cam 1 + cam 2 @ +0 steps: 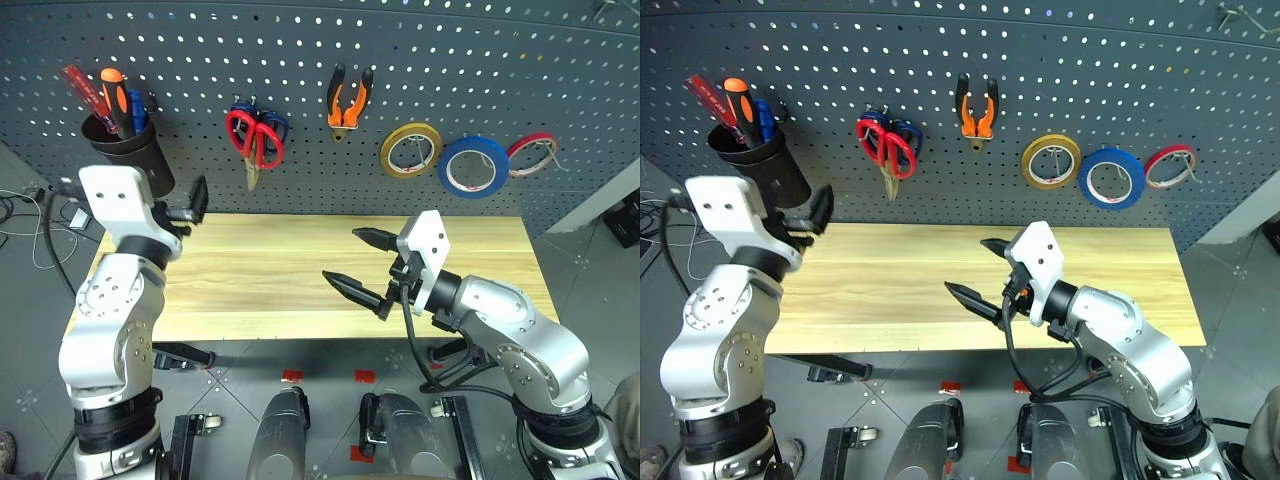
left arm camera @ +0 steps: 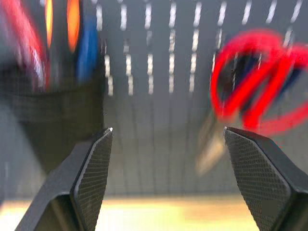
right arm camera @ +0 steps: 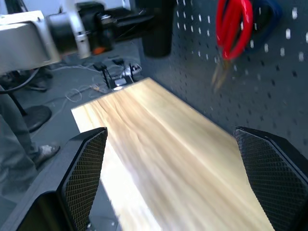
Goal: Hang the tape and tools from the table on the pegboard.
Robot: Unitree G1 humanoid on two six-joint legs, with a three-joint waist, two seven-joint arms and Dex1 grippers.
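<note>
A: Left tool (image 1: 197, 200)?
B: Fingers partly open, nothing between. Hanging near the left end of the surface (image 1: 260, 270), just below the black cup (image 1: 130, 150), pointing at the pegboard (image 1: 300, 60).

A: Right tool (image 1: 360, 265)?
B: Wide, empty. Hovering over the middle-right of the surface, tips pointing left.

A: Where is the tape (image 1: 473, 166)?
B: Blue roll, on a hook at the right part of the pegboard. Between a yellow roll (image 1: 410, 149) and a thin red roll (image 1: 532, 153), touching or overlapping both edges a bit.

A: And the tools?
B: Red scissors (image 1: 256, 140) on a hook left of centre, blades down, w/ blue scissors (image 1: 275, 124) behind on the same spot. Pliers (image 1: 348, 100) on a hook right of the scissors, handles up, nose down. Screwdriver (image 1: 118, 100) standing in the cup, orange handle up, next to a red handle and a blue one.

A: Cup fixed how?
B: Cannot tell. Sitting against the pegboard at upper left, tilted a little.

A: From the wrist views?
B: Left: cup and red scissors ahead, blurred, surface edge below. Right: surface running away along the pegboard, scissors above, left arm at the far end.
</note>
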